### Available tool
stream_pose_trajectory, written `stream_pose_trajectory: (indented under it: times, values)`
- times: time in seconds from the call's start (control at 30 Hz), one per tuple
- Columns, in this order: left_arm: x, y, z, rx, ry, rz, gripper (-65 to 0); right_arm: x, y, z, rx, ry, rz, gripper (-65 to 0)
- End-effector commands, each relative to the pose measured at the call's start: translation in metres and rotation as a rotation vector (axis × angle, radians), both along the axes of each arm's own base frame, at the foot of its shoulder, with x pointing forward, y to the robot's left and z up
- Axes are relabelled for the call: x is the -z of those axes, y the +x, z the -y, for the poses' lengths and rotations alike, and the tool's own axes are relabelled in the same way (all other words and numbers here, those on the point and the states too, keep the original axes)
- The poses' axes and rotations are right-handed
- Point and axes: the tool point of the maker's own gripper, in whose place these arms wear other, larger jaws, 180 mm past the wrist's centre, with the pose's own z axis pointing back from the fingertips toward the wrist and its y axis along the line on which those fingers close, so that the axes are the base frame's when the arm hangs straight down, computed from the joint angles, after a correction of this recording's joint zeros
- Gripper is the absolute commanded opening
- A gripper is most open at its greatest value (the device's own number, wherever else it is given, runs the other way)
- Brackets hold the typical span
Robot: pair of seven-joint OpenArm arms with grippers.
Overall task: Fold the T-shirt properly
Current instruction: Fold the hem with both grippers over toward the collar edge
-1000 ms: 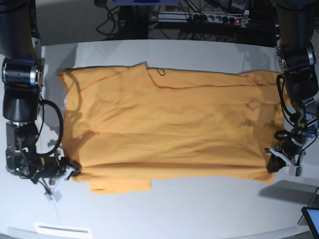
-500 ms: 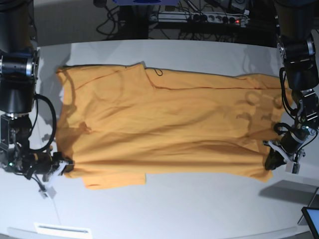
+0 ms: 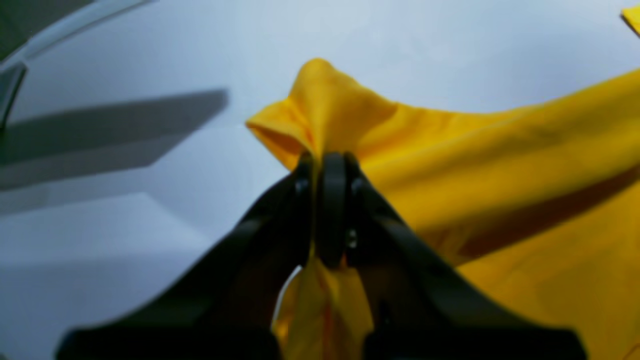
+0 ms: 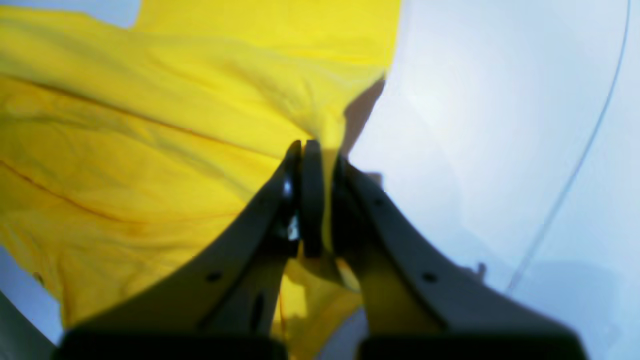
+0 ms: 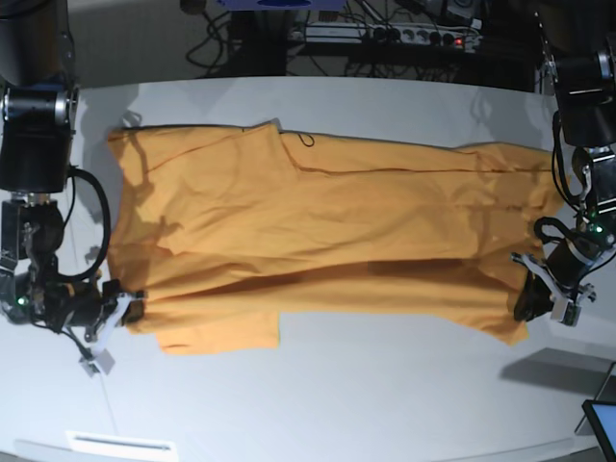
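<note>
T-shirt: I see the orange-yellow T-shirt [image 5: 318, 241] spread wide across the white counter [image 5: 366, 404] — from about 9 o'clock to 3 o'clock in the base view, lying mostly flat with creases.
Left pincer: my left pincer [image 5: 531, 300], at 4 o'clock in the base view, is clamped on the shirt's near corner; the cloth bunches up above the jaws in its wrist view.
Right pincer: my right pincer [image 5: 127, 313], at 8 o'clock, is pinched tight on the opposite near corner — fabric caught between the jaws.
Dark stitching: a thin line along the far edge.
</note>
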Motion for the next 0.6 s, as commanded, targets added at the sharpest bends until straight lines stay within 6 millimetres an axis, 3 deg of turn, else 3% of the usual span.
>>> stream_pose_trajectory:
  times: [0.0, 0.13, 0.27, 0.4, 0.57]
  values:
    - [-0.028, 0.007, -0.006, 0.002, 0.01, 0.076, -65.0, -0.029, 0.015, 0.005, 0.003, -0.001, 0.087, -64.7]
    - [-0.027, -0.001, -0.008, 0.014, 0.035, 0.066, -65.0, -0.048, 0.014, 0.003, 0.018, -0.018, 0.116, -64.7]
    - [-0.025, -0.01, -0.003, 0.042, 0.06, 0.059, -65.0, -0.052, 0.009, 0.001, 0.067, -0.004, 0.106, -64.7]
    - [-0.023, -0.018, 0.007, 0.073, 0.072, 0.058, -65.0, -0.043, 0.002, -0.001, 0.062, -0.003, 0.081, -64.7]
    - [-0.042, -0.029, -0.014, 0.011, 0.075, 0.114, -65.0, -0.031, -0.007, 0.007, 0.093, 0.01, 0.057, -64.7]
